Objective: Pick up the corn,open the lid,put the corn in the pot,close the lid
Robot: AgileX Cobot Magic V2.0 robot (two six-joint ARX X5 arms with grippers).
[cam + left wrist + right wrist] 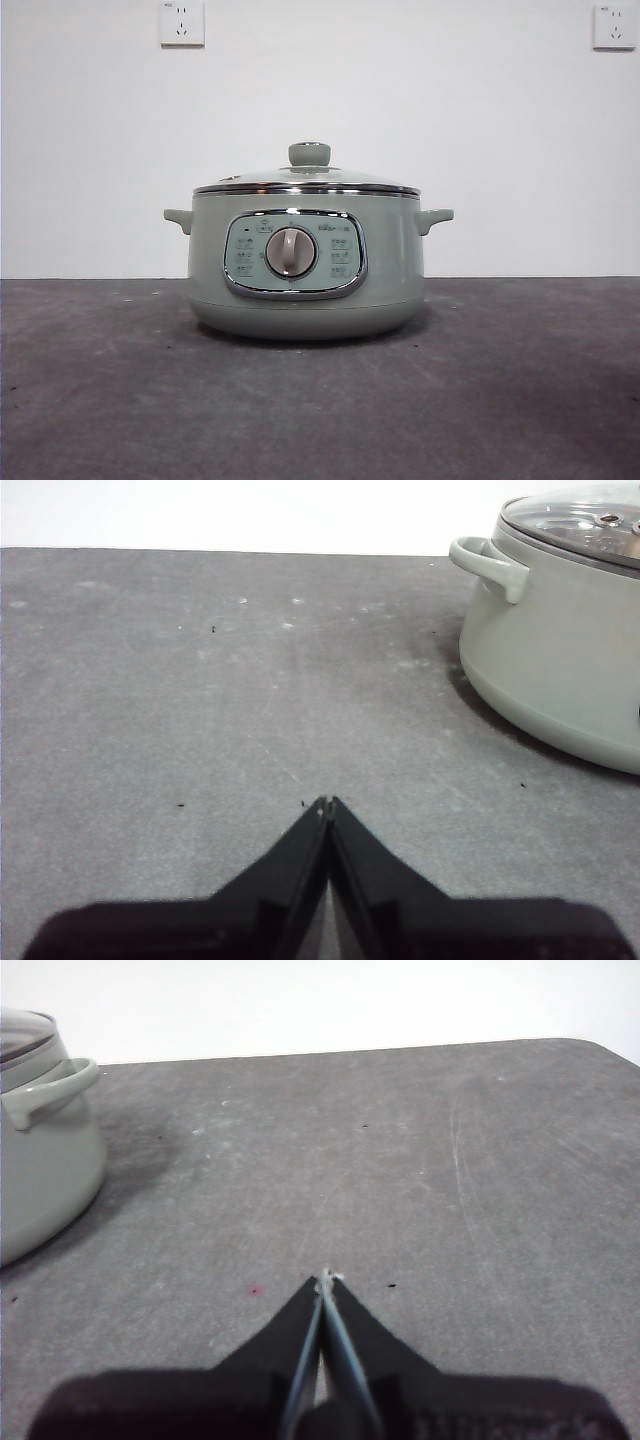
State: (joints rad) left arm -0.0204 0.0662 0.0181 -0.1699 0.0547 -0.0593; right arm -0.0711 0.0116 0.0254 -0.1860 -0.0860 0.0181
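Observation:
The sage-green pot (306, 262) stands in the middle of the dark table, its dial facing the front camera. The glass lid (308, 180) with its green knob (310, 154) rests on the pot's chrome rim. The corn is out of view in every frame. My left gripper (327, 802) hovers over bare table with its jaws shut and empty, the pot (560, 650) and lid (585, 520) off to one side. My right gripper (327, 1278) is likewise shut on nothing above bare table, with the pot (40, 1150) at the other side.
A white wall with two power sockets (181, 22) (613, 26) stands behind the table. The grey tabletop (320, 410) stretches in front of the pot. The table's far corner (600, 1050) shows in the right wrist view.

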